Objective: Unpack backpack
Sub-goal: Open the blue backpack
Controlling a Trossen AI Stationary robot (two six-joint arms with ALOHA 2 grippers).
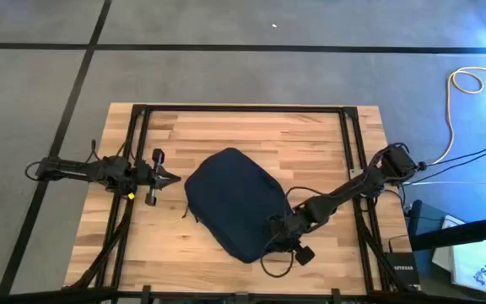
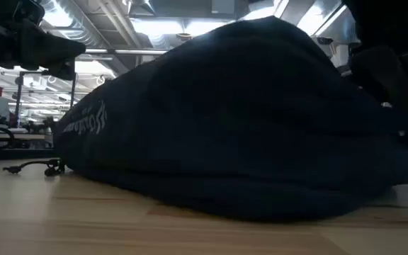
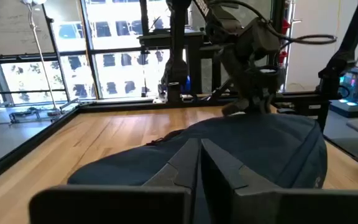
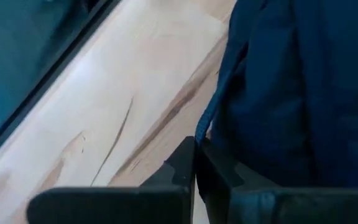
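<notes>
High view: backpack (image 1: 230,203) is lying flat mid-table (image 1: 310,139), so I am working from both sides. My right gripper (image 1: 274,226), fingers closed together, is pressing against its near edge, likely seeking the zipper; left gripper (image 1: 173,178), also closed, is waiting just beside it.

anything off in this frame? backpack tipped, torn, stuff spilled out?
Nothing stands out. The large dark navy soft fabric backpack lies flat and closed, diagonal on the light wooden table, nothing spilled. Right gripper is shut at its edge; left gripper sits shut just beside it, apart.
</notes>
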